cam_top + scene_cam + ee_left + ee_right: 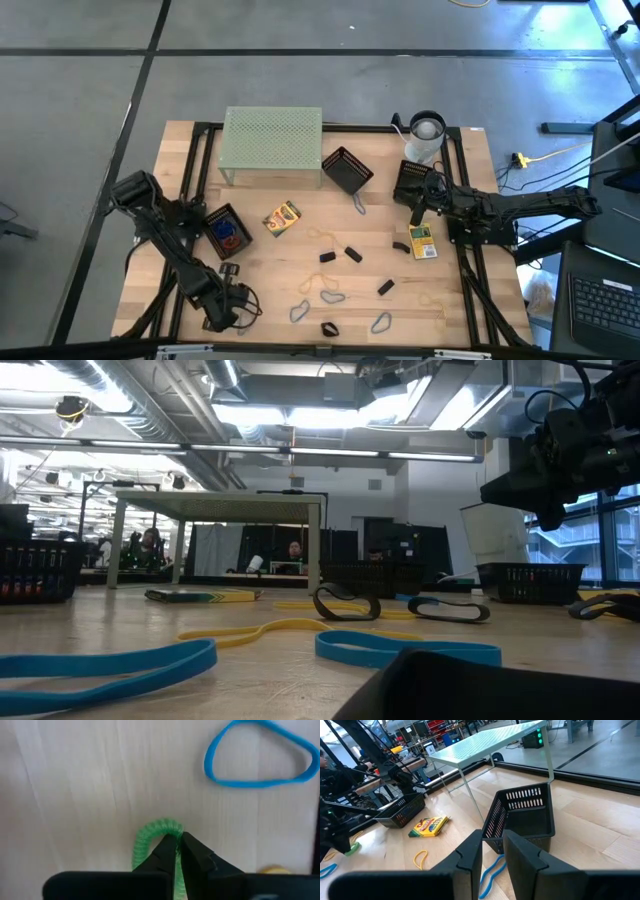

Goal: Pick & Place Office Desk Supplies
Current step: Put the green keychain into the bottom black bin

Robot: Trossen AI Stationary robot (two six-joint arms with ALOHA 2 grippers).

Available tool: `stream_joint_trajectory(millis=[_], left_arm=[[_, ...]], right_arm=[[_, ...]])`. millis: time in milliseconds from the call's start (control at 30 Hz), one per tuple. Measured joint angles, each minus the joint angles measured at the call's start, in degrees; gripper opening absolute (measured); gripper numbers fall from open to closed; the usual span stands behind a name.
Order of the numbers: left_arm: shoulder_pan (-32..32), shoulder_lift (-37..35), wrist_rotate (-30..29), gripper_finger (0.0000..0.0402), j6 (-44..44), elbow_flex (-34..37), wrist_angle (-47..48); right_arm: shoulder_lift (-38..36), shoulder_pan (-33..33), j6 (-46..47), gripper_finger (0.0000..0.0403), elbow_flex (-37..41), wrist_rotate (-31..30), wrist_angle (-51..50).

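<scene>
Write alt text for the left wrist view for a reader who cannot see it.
The left gripper is shut on a green loop, pinching its curved end between dark fingertips against the pale wooden table. A blue loop lies flat farther off, untouched.

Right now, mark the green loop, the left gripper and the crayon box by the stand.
green loop (150, 834): left wrist view, top bend.
left gripper (178, 841): left wrist view, between fingertips.
crayon box (282, 218): high view, face centre.
</scene>
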State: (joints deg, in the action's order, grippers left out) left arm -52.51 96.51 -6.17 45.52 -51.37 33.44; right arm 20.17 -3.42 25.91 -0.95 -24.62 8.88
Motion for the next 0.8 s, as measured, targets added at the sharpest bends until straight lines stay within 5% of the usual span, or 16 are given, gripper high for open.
stream_joint_trajectory(millis=[133,367,800], left_arm=[[0.5,0.1,-11.1,0.0007,-3.0,-2.1,1.1],[4.1,0.0,-21.0,0.0007,-13.4,-5.8,0.5],[14.5,-0.2,-31.3,0.0009,-38.7,-7.4,-19.2]], right_arm=[[0.0,0.0,0.0,0.0082,0.0,0.0,0.0],[0.0,0.0,0.0,0.0082,0.0,0.0,-0.2],[0.0,0.0,-0.2,0.0082,0.0,0.0,-0.2]])
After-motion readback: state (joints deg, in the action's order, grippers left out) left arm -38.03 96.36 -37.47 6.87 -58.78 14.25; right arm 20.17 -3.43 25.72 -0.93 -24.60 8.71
